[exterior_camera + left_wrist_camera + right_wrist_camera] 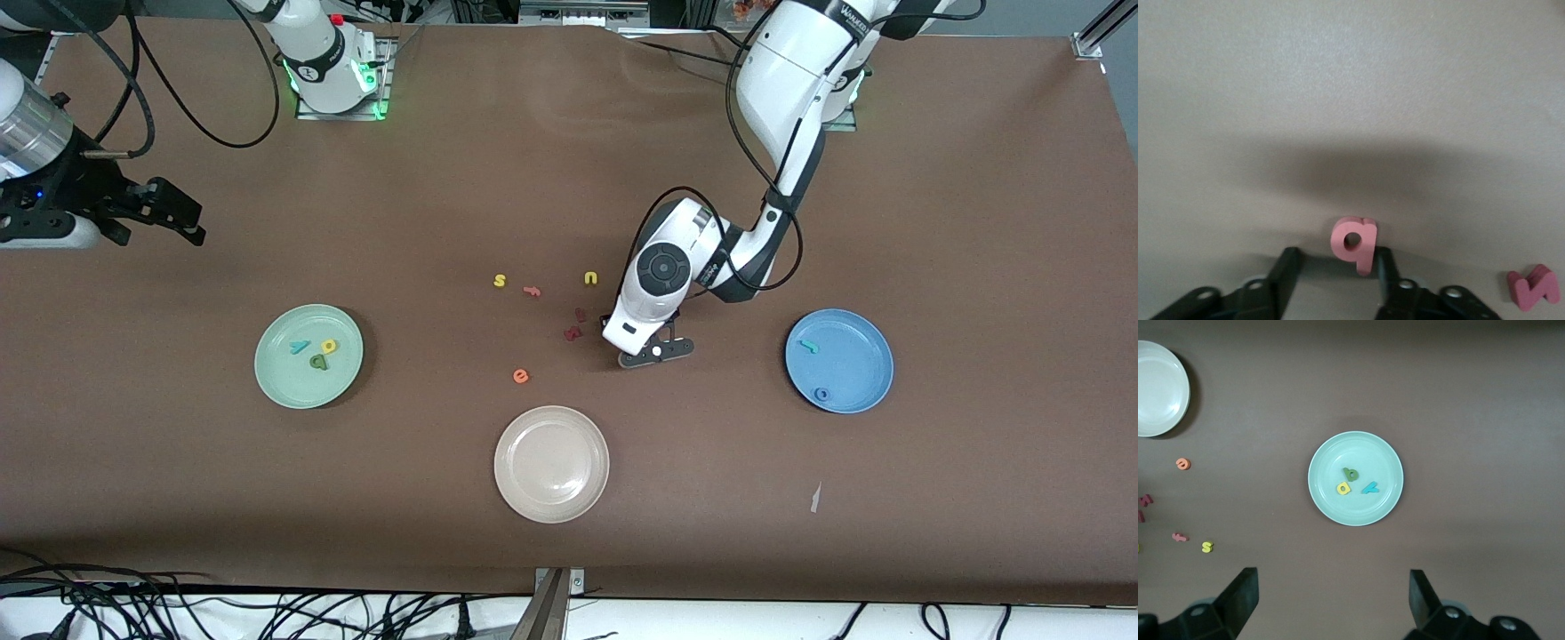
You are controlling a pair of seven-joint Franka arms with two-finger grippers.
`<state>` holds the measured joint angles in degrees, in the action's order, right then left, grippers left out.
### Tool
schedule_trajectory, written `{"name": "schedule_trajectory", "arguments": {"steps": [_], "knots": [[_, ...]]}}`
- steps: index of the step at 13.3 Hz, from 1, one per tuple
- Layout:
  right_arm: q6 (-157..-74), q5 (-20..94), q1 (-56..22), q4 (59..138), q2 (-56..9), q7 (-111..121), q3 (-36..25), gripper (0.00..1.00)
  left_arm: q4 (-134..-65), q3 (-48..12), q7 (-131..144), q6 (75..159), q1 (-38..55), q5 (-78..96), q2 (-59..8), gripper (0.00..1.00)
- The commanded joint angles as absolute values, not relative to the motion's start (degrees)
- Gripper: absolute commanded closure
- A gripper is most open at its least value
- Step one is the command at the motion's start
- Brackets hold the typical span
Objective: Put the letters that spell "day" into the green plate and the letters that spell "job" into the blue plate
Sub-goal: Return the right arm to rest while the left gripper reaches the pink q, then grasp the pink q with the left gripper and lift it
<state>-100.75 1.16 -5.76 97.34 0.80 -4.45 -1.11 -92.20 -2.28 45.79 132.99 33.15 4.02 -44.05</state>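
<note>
left gripper lowered to the table, jaws narrowing round the salmon-pink letter.
right gripper waited wide apart, high over the green plate.

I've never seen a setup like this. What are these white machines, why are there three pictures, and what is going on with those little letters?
Two robot arms share a brown table. The wide picture looks down from across it; the other two come from cameras on the arms' wrists.

The left gripper is down among loose letters, its fingers either side of a pink letter, not yet clearly gripping it. The right gripper waits open, up by its end of the table.

The green plate holds a green, a yellow and a teal letter. The blue plate holds a teal hook and a blue ring. A beige plate lies nearest the camera.
</note>
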Motion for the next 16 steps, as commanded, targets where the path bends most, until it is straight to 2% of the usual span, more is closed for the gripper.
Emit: {"name": "schedule_trajectory", "arguments": {"steps": [1,6,12,16], "knots": [[-98.5,1.2,-7.5,94.7,-1.0,-5.1,-1.8,0.0,-91.3,-1.6,47.8,135.5,33.7,1.8,-46.2,0.58],[-96.2,0.5,-7.1,94.3,-1.3,-4.8,-1.8,0.0,-91.3,-1.6,48.5,135.5,33.7,1.8,-46.3,0.78],[-93.3,-1.6,-7.1,92.6,-1.1,-4.2,-2.1,0.0,-91.2,-1.6,48.4,135.5,33.7,1.8,-46.1,0.86],[-93.4,-2.5,-6.9,91.3,-2.2,-4.1,-2.2,0.0,-91.1,-1.6,48.4,135.5,33.6,1.8,-46.1,0.86]]}}
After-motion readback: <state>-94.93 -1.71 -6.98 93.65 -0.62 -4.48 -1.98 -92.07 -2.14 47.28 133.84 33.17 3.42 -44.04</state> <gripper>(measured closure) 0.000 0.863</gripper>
